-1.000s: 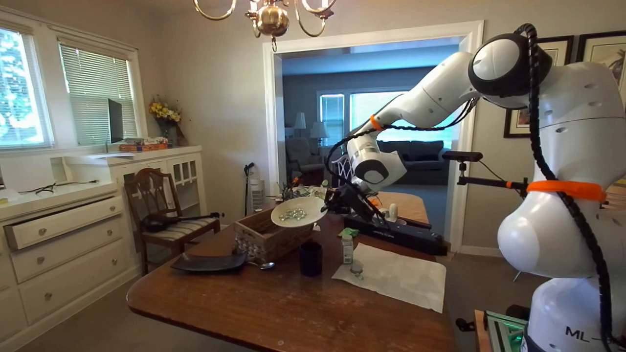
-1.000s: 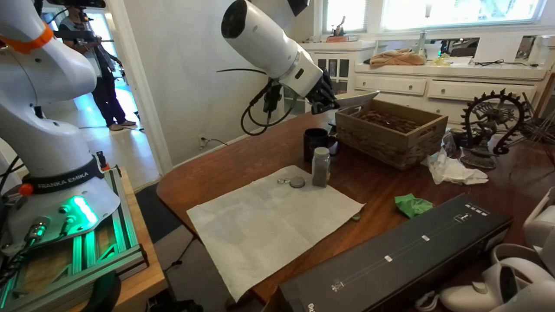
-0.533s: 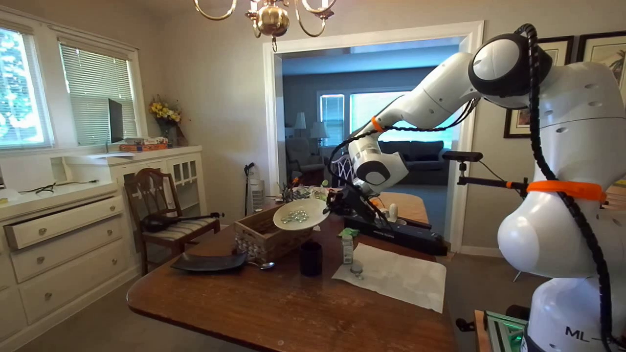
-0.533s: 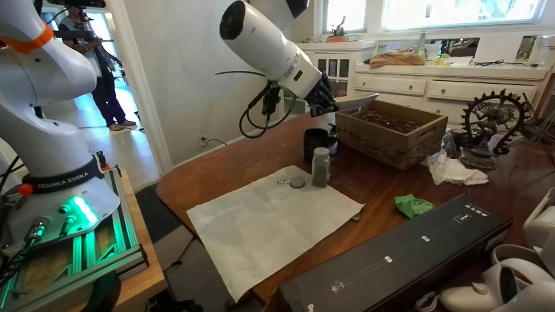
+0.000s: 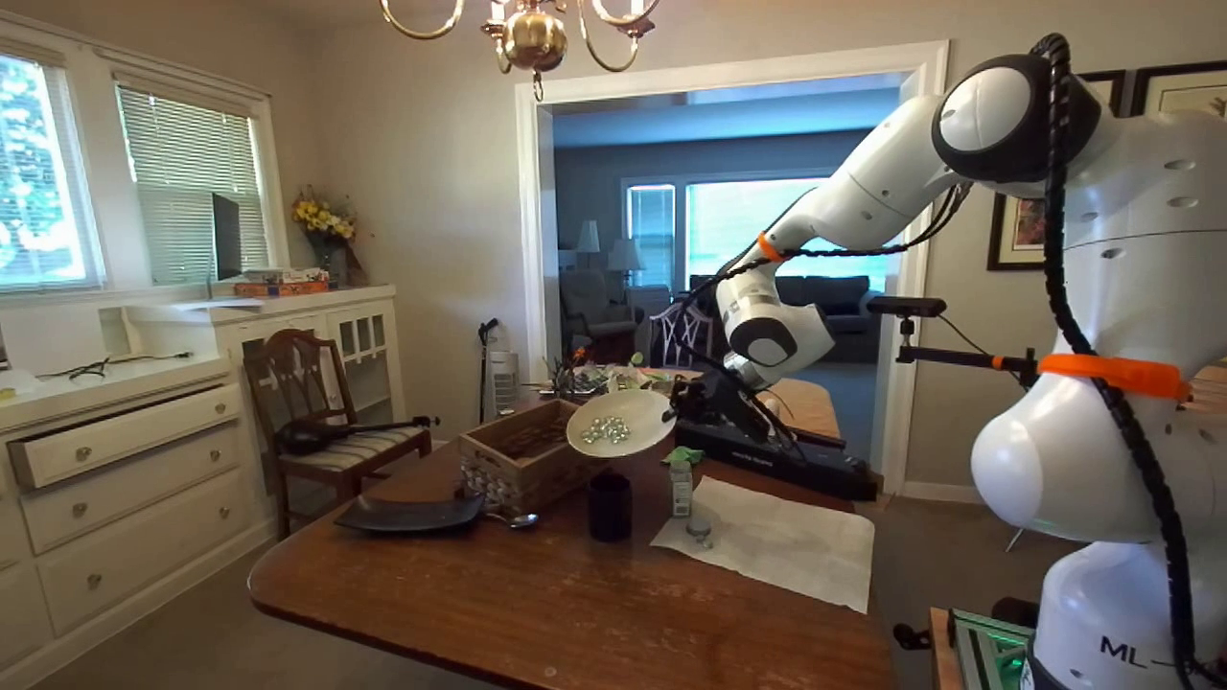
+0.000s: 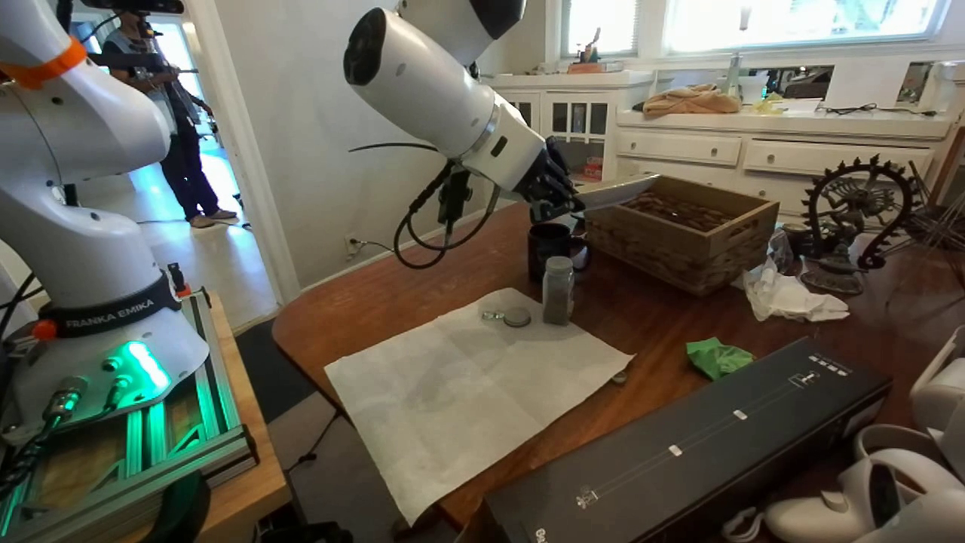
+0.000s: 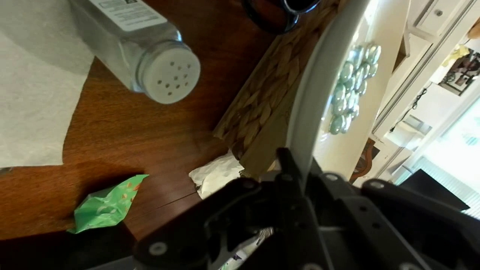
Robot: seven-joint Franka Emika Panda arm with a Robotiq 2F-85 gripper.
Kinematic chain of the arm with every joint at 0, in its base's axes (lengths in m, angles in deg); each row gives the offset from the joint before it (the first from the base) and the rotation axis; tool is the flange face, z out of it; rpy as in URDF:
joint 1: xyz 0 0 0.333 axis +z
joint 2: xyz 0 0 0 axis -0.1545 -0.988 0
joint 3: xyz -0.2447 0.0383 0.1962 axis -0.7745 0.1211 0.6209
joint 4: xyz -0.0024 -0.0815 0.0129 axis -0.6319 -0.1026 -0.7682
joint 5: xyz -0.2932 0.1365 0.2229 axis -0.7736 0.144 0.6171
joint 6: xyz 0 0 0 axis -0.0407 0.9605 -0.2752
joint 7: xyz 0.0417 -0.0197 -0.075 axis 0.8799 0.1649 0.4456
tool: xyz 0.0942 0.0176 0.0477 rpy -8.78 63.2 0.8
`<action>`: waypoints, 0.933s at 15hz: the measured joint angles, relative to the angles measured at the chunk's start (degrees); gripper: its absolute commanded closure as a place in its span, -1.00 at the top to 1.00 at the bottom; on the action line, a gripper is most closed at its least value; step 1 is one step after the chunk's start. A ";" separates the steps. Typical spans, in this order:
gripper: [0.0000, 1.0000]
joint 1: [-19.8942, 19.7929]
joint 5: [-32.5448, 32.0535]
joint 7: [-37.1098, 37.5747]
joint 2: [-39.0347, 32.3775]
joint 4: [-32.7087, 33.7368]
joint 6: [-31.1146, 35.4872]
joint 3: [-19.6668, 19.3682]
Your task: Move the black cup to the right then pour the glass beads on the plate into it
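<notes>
Dining room, daylight at the blinds (image 5: 187, 192), brass chandelier (image 5: 534, 40) overhead. Dark wooden table (image 5: 575, 604), worn finish. One person (image 6: 173, 128) stands in the background of an exterior view.

Clock centred on the black cup (image 5: 610, 513), upright on the table; noon is the top of an exterior view. Ten o'clock, near: basket (image 5: 498, 484) with woven sides. Nine: spoon (image 5: 523, 520), then a shallow dark tray (image 5: 412, 516) farther out. Between two and three: glass shaker (image 5: 681, 491), its perforated cap (image 7: 172, 75) showing in the wrist view, at the edge of a white sheet (image 5: 786, 551) that spreads toward four.

Twelve: the white plate (image 5: 650, 414), off the table and tilted, its lower rim appearing just above the cup's mouth. Whether it stands squarely over the cup I cannot tell; same for contact with the basket. Pale green glass beads (image 5: 606, 430) bunched on the plate, a little toward its eight o'clock.

The pincer (image 7: 302, 165) is clamped on the plate's rim, the edge squeezed between its two sides, at the plate's two-to-three o'clock as I see it. The white arm (image 5: 891, 177) arches above, at one to two o'clock from the cup.
</notes>
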 measured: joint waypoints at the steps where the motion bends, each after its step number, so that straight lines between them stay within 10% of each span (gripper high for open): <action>1: -0.96 -0.84 0.26 -0.92 0.99 -0.94 -1.31 -0.27; 14: -0.96 -4.95 1.23 -4.65 7.14 -6.02 -7.51 -3.60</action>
